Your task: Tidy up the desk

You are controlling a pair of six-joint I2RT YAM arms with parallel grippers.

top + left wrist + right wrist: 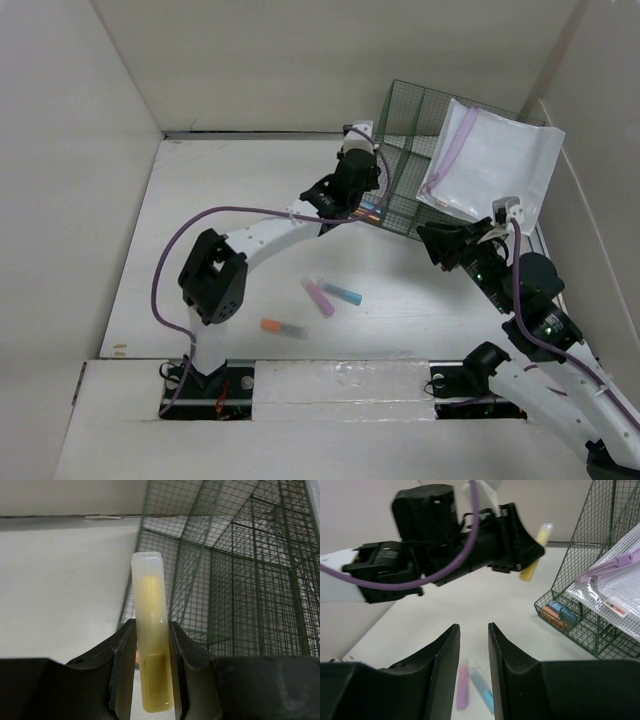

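The large, flat, matte white desk (240, 230) is seen filling the floor of the white-panelled enclosure, beneath both arms. At its far right corner a green wire-mesh organizer basket (405, 125) is placed, and a clear plastic zip pouch with a purple zipper (495, 160) is laid across the basket's right side. The left gripper (152, 632) is held above the desk just beside the basket's near left edge. Its jaws are clamped on a yellow highlighter with a translucent cap (150, 605), which is pointed out past the fingertips. The right gripper (473, 630) is raised over the desk near the basket's front, its jaws parted with nothing between them. Near the middle of the desk a pink highlighter (318, 297) and a blue highlighter (343, 294) are laid close together, with an orange highlighter (283, 327) set apart, nearer the arm bases.
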